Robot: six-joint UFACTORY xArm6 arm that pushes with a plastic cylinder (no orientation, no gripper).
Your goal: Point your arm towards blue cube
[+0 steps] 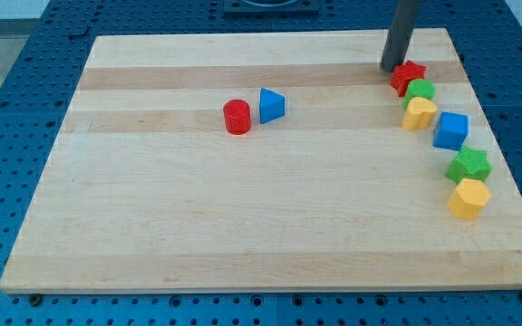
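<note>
Yellow block (468, 198): This yellow six-sided plastic block sits closest to the view's bottom, at the low end of a curved row on the view's right.
Green star (469, 166): This green star-shaped block sits just above the yellow one, so close they look like they touch.
Blue cube (450, 130): This is the blue square block I must point at. It sits in the middle of the row, just above the green star.
Yellow heart (419, 114): This small yellow heart-like block sits up and to the left of the blue cube.
Red cylinder (236, 117) and blue triangle (272, 106): These two sit side by side, well apart from the row, near the middle of the light wooden surface (198, 226).
Green block (419, 90): This rounded one touches the yellow heart.
Red star (408, 75): It tops the row.
My tip (391, 68): There is no gripper, only a dark rod. It stands just beside the red star, on its left, so three blocks lie between it and the blue cube. I think it must go around them.
</note>
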